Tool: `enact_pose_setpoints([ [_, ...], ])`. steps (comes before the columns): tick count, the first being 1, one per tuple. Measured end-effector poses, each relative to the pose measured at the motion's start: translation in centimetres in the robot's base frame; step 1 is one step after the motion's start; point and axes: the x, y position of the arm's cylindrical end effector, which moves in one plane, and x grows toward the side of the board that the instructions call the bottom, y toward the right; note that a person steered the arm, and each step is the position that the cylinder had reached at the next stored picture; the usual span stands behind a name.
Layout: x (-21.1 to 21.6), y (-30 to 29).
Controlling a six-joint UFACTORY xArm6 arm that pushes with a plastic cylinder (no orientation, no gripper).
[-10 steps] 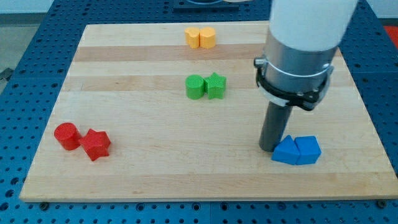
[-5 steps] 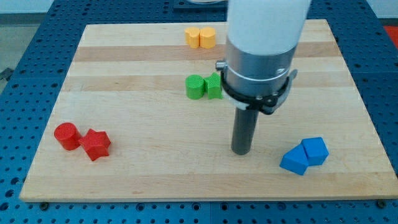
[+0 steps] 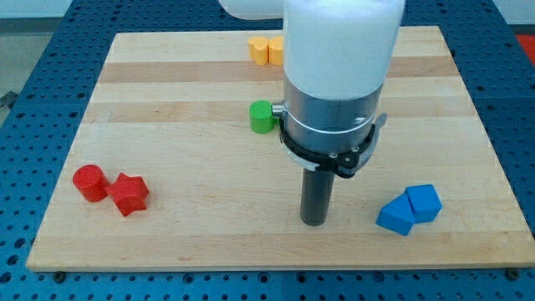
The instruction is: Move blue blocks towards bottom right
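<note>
Lower centre of the frame: my tip (image 3: 314, 222) planted on the wooden board (image 3: 167, 242), well left of the blue blocks and apart from them. No hand on the rod — nothing to spread or pinch. Blue blocks (image 3: 409, 209) touching, lower right, near the board's edge. Red pair (image 3: 110, 188) lower left; green cylinder (image 3: 262, 116) centre, almost fully in view; orange pair (image 3: 266, 49) top — partly behind the arm.

The wooden board (image 3: 167, 92) carries two blue blocks (image 3: 409, 209) right of the tip (image 3: 313, 221), red blocks (image 3: 109, 188) far left, green (image 3: 262, 116) and orange (image 3: 266, 49) blocks above it.
</note>
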Motion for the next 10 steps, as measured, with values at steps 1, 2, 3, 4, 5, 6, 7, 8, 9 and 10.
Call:
enact_pose_setpoints([
  [1,0.0,1.3],
  [2,0.0,1.8],
  [3,1.5,1.5],
  [4,3.7,1.9],
  [5,3.6,4.9],
  [6,2.4,8.1],
  [7,1.6,10.6],
  [8,1.6,11.5],
  [9,2.1,10.3],
  [10,2.0,6.8],
])
